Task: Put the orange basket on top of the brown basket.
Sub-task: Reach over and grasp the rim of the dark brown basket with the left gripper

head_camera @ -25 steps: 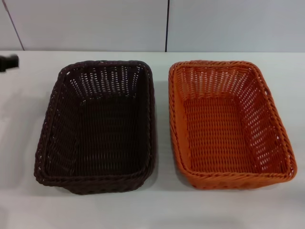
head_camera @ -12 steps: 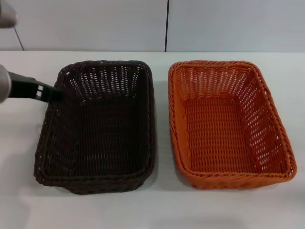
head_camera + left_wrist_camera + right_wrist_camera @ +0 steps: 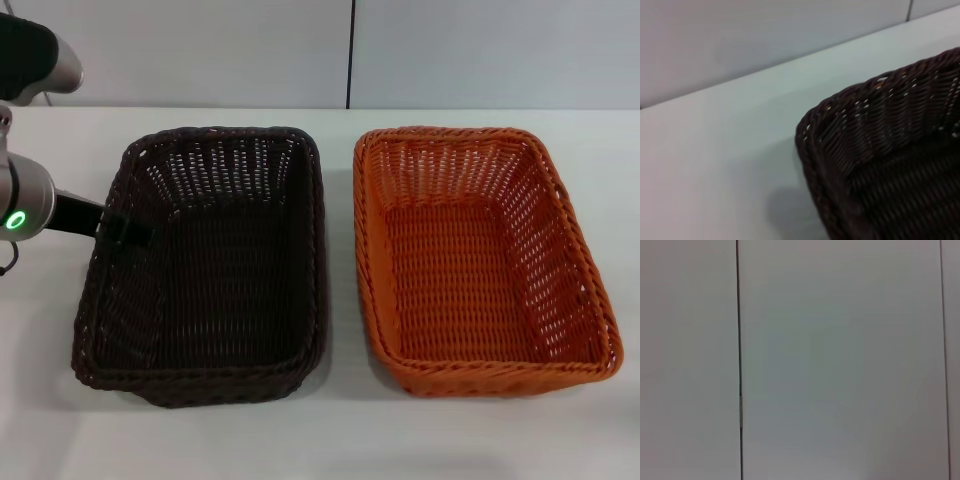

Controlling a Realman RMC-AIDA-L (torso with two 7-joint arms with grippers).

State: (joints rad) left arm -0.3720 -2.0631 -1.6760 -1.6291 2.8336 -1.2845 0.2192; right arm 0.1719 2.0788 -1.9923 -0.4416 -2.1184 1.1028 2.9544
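The brown basket (image 3: 205, 265) sits on the white table, left of centre in the head view. The orange basket (image 3: 480, 260) sits beside it on the right, a narrow gap between them. Both are upright and empty. My left arm reaches in from the left, and its gripper (image 3: 128, 230) is over the brown basket's left rim. The left wrist view shows a corner of the brown basket (image 3: 880, 150) close below. My right gripper is out of view; its wrist view shows only a plain wall.
The white table (image 3: 340, 430) extends in front of and behind both baskets. A pale panelled wall (image 3: 350, 50) with a dark vertical seam stands behind the table.
My left arm has come in from the far left edge, moving right and toward me, until its gripper is at the brown basket's left rim. The baskets have not moved.
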